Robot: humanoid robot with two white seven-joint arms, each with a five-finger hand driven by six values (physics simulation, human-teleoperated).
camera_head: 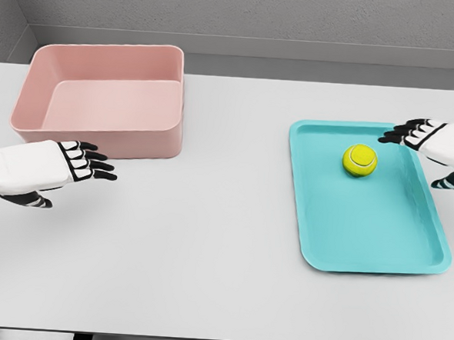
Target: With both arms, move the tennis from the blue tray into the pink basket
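Reach step: the right hand (429, 144), fingers apart and empty, hovers beside the tennis ball (360, 160) on the blue tray (376, 248); next it must close around it, while the left hand (53, 169) waits open near the pink basket (98, 135)

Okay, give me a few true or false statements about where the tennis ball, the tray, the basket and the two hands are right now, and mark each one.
1. The tennis ball lies in the blue tray. True.
2. The pink basket already holds the ball. False: the basket is empty; the ball is in the tray.
3. The right hand grips the ball. False: its fingers are open, near the tray's far right corner, apart from the ball.
4. The left hand is open, in front of the basket. True.
5. The tray stands left of the basket. False: the tray is on the right of the table, the basket at the far left.
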